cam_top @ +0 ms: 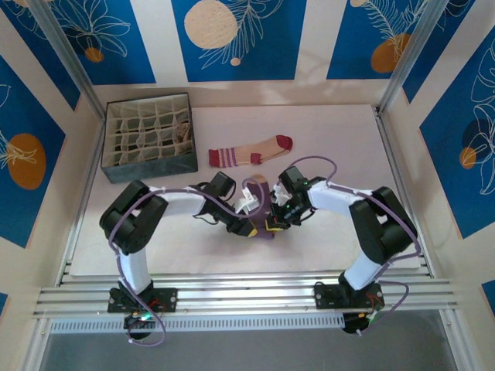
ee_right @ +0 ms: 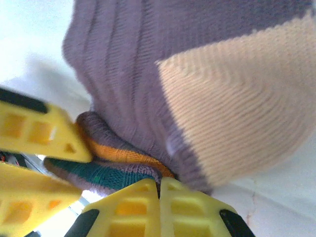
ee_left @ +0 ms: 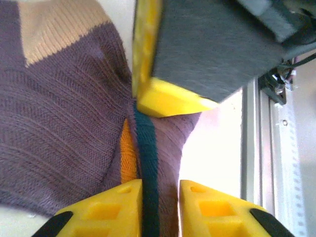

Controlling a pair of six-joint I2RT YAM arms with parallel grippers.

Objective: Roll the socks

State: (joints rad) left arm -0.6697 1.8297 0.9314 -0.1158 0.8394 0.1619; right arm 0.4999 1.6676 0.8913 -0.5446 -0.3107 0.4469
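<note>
Both arms reach in from the near edge and meet over the middle of the tabletop (cam_top: pixel 348 154), with the purple sock (ee_left: pixel 59 128) bunched between them. The left end effector (ee_left: pixel 160 187) has its jaws a narrow way apart. The striped cuff fold lies in that gap, and I cannot tell whether the jaws press it. The right end effector (ee_right: pixel 159 185) comes in from the opposite side, closed tip to tip against the same fold. No fabric shows between its tips.

From either end effector the sock's body lies straight ahead. The cuff is at the fingertips and the tan patch is farther off. In the top view its long axis seems to run roughly near to far, though the arms hide much of it. Neither arm is clearly nearer.

Beyond them lies the tan sock (cam_top: pixel 251 151), flat, its long axis across the tabletop, dark-red toe pointing right and striped cuff left. Farthest, at the left, stands the divided organiser box (cam_top: pixel 147 166).
</note>
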